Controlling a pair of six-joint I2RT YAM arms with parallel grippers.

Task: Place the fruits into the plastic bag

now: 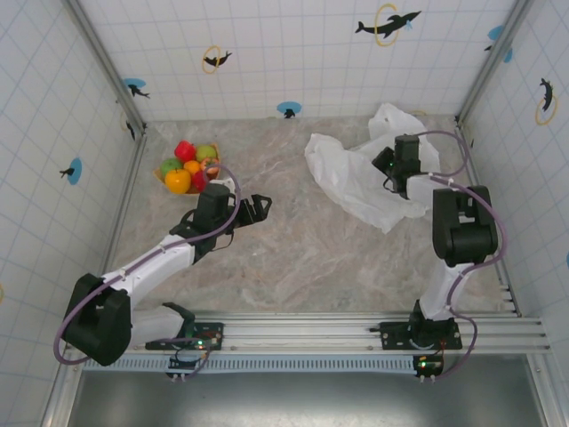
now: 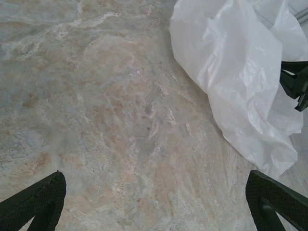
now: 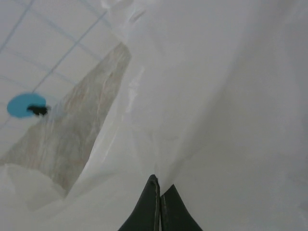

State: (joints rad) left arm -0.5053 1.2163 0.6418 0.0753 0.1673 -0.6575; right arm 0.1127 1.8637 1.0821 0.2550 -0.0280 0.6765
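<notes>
Beige marbled tabletop (image 1: 293,258), glossy red, green, orange, yellow toy fruits (image 1: 188,167) heaped at 10 o'clock, translucent white plastic bag (image 1: 351,182) at 2 o'clock, left gripper (image 1: 256,206) wide apart, empty, right gripper (image 3: 159,187) clamped on bag film.

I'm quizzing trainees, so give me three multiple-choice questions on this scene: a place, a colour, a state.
1. Where do the fruits lie? A) far left corner B) middle C) near right
2. The plastic bag is: A) blue B) white C) black
3. The right gripper is: A) open, holding nothing B) shut on a fruit C) shut on the plastic bag
Answers: 1 A, they are piled at the far left; 2 B, it is pale crinkly film; 3 C, it pinches the bag's film.
</notes>
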